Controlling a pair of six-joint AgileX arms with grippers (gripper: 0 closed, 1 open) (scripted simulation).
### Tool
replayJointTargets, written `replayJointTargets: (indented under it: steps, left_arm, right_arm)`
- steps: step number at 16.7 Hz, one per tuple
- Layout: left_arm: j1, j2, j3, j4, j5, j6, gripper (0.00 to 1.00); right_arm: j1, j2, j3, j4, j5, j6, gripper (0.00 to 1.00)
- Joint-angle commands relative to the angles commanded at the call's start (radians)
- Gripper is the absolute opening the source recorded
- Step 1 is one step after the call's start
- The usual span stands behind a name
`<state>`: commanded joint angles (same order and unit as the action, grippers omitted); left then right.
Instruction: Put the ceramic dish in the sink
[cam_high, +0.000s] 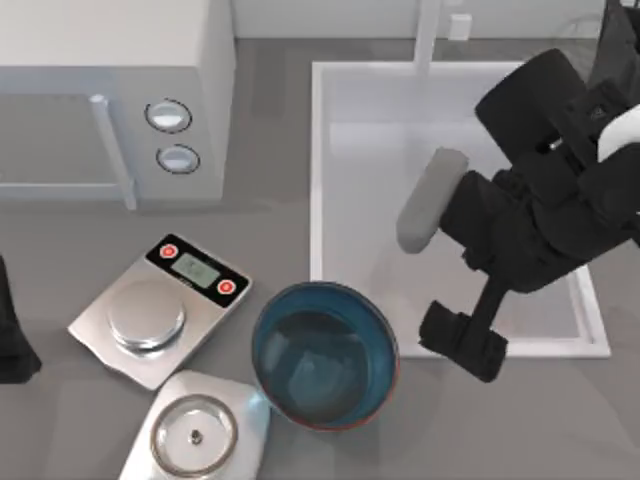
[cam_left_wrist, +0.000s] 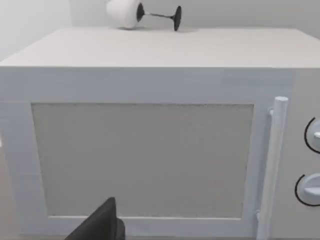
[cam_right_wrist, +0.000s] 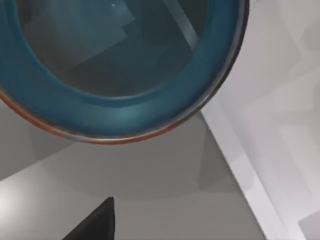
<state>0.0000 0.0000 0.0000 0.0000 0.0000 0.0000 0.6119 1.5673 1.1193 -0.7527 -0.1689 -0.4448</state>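
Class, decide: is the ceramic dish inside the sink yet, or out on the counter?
Out. The ceramic dish stands upright on the grey counter, just outside the sink rim's near corner.

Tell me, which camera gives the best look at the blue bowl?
The top view: the whole ceramic dish shows, standing on the table beside the sink. The right wrist view shows just part of its blue inside and brown rim, close up. The left wrist view faces the microwave.

Right AgileX arm, black and jointed, reaches in from the top view's right edge, angled down-left, with its black two-finger gripper (cam_high: 462, 341) at the low end. Left black arm sits parked at the far left edge, a dark sliver there.
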Motion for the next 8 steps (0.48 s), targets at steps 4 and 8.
replayJointTargets:
  steps: [4, 8]
  left_arm:
    - [0.0, 0.0, 0.0, 0.0, 0.0, 0.0, 1.0]
    - [0.0, 0.0, 0.0, 0.0, 0.0, 0.0, 1.0]
  right_arm:
    - [0.042, 0.178, 0.201, -0.088, 0.018, -0.008, 1.0]
    - [0.055, 0.247, 0.318, -0.125, 0.039, -0.001, 1.0]
